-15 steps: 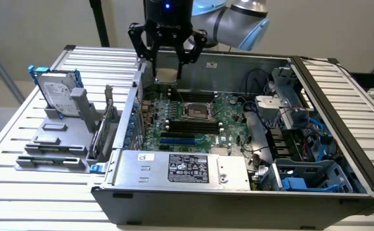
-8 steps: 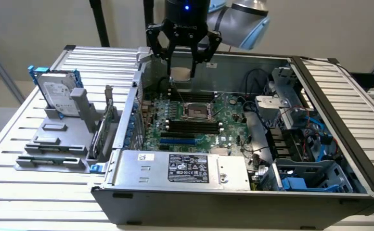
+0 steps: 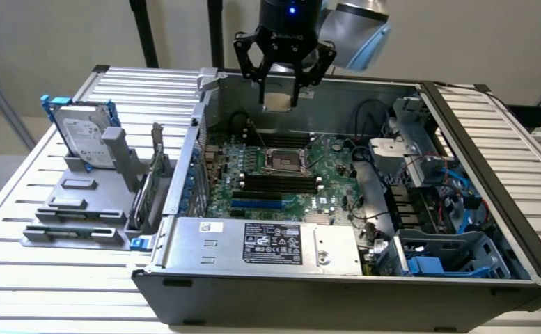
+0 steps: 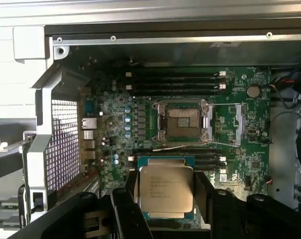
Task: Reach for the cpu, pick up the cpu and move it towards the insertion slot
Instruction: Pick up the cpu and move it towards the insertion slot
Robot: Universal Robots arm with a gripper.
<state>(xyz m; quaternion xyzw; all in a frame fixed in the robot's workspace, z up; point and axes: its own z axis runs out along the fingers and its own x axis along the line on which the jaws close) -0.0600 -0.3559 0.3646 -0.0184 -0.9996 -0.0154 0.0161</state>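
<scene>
My gripper (image 3: 283, 96) hangs above the open computer case, shut on the cpu (image 3: 278, 99), a small flat square chip seen at a slant with its broad pale face showing. In the wrist view the cpu (image 4: 166, 191) shows its silver-grey top with printed text, held between the two black fingers (image 4: 132, 194) of the gripper (image 4: 166, 195). The insertion slot (image 3: 285, 161) lies on the green board below the gripper, a little nearer the case's front. Its shiny metal frame and dark centre (image 4: 184, 121) are uncovered, apart from the chip.
Long black memory slots (image 3: 275, 184) flank the socket. A silver power supply (image 3: 261, 243) sits at the case's front. Cables and a drive cage (image 3: 437, 209) crowd the exterior view's right. An upright hard drive (image 3: 86, 136) stands on a grey holder (image 3: 75, 216) outside the case.
</scene>
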